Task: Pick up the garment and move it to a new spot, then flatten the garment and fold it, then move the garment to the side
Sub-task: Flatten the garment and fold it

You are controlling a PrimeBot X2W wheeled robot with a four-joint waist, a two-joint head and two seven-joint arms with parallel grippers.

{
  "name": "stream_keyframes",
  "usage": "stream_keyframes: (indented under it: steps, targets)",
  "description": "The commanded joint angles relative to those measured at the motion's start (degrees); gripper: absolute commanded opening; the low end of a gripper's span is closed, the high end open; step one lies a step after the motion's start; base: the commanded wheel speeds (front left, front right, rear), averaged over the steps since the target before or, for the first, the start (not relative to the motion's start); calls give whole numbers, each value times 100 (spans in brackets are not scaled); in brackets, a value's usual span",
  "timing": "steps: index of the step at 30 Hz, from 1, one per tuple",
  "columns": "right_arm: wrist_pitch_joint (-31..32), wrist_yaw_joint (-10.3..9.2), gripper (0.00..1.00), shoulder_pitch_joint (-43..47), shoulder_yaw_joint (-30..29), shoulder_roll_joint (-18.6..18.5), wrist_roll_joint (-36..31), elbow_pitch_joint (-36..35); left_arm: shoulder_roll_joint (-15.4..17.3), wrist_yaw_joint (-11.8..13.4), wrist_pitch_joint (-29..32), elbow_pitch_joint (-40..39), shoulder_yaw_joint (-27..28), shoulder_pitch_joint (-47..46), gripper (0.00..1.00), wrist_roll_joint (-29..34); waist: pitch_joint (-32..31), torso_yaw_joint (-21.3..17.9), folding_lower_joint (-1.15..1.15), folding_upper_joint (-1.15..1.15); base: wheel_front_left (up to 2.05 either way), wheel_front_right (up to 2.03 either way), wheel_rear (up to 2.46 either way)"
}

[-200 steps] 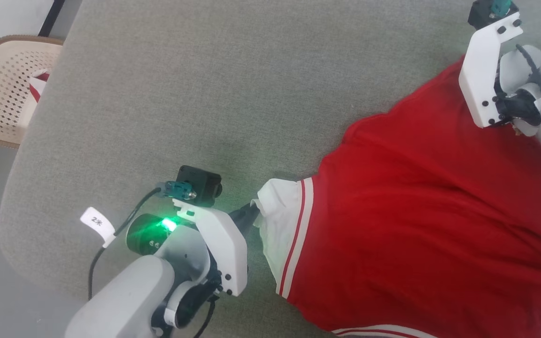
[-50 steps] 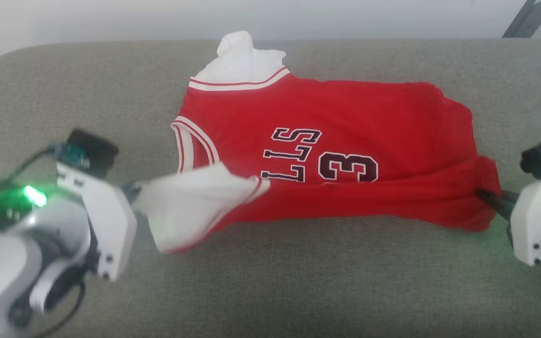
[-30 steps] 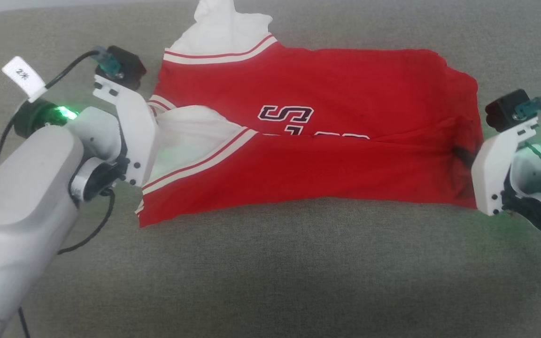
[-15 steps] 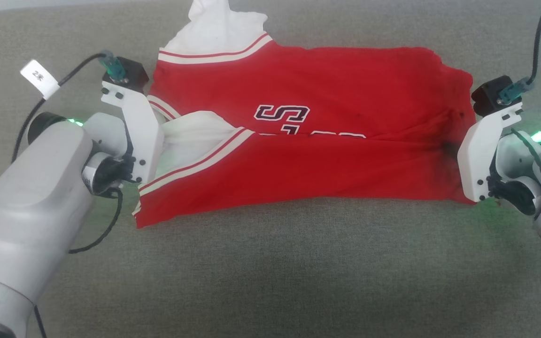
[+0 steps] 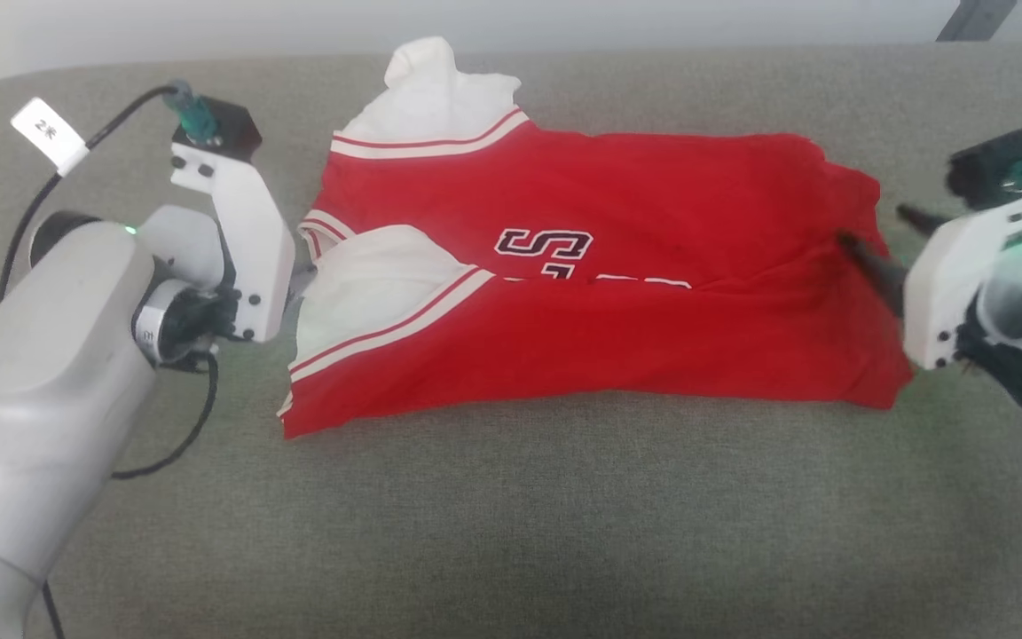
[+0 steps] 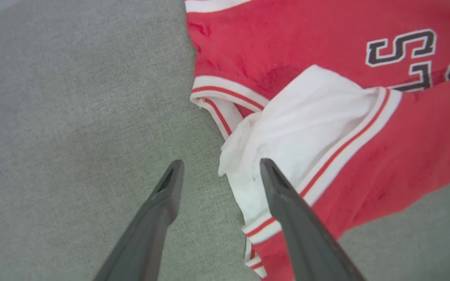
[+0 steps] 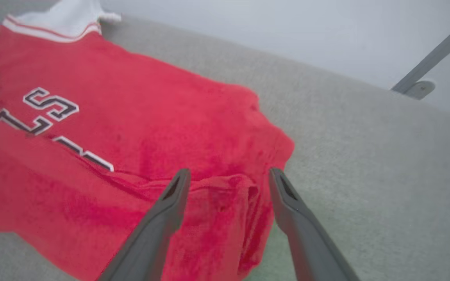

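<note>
The garment (image 5: 600,337), a red jersey with white sleeve ends, lies on the grey-green cushion, its near half folded over the far half so that the fold covers the lower part of the black lettering. My left gripper (image 5: 298,288) stands open at the garment's left end. In the left wrist view, the left gripper's (image 6: 221,164) fingers straddle the edge of the white sleeve (image 6: 307,128) without clasping it. My right gripper (image 5: 873,226) is open at the right end. In the right wrist view, the right gripper (image 7: 229,171) hovers over the bunched red hem (image 7: 225,203).
The grey-green cushioned surface (image 5: 511,532) stretches wide in front of the garment and to both sides. A pale wall runs behind its far edge, with a grey metal bar (image 5: 972,18) at the far right. A cable with a white tag (image 5: 48,135) trails from my left wrist.
Both grippers have opened and let go of the garment's ends, and it now rests folded on the cushion. The right gripper has drawn back a little. The head camera has tilted.
</note>
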Motion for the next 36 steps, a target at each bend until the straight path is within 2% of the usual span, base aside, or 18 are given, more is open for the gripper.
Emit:
stream_keyframes:
  steps: [1, 7, 8, 11, 16, 25, 34, 35, 36]
  targets:
    - [-162, -11, 100, 82, -122, -6, -106, -50, 60, 54, 59, -78, 15, 101, 100, -73, -52, 20, 0, 0, 0, 0, 0]
    - [-1034, -10, 100, 556, -1135, 173, -830, -301, 238, 377, 542, -743, 114, 559, 100, -433, -181, 4, 0, 0, 0, 0, 0]
    - [-1263, -11, 100, 756, -1489, 268, -1084, -484, 333, 510, 668, -974, 146, 706, 100, -491, -201, -14, 0, 0, 0, 0, 0]
    - [-1541, -12, 100, 1131, -1960, 421, -1567, -861, 451, 738, 830, -1303, 160, 949, 100, -595, -208, -63, 0, 0, 0, 0, 0]
    - [-1823, -12, 100, 1777, -2879, 913, -2184, -1641, 668, 1047, 1020, -1715, 180, 1267, 100, -703, -145, -221, 0, 0, 0, 0, 0]
    - [-1910, -11, 100, 2672, -4021, 1860, -2958, -2957, 862, 1359, 1044, -1793, 224, 1597, 100, -776, 96, -501, 0, 0, 0, 0, 0]
    - [-1489, -11, 100, 3074, -4333, 2272, -3020, -3266, 729, 1450, 997, -1277, 232, 1874, 100, -905, 251, -601, 0, 0, 0, 0, 0]
    - [-1411, -11, 100, 3107, -4334, 2280, -2990, -3277, 691, 1431, 1019, -1219, 235, 1908, 43, -960, 262, -598, 0, 0, 0, 0, 0]
    - [-1299, -11, 100, 3129, -4349, 2298, -2933, -3261, 661, 1389, 1005, -1190, 219, 1920, 0, -971, 274, -593, 0, 0, 0, 0, 0]
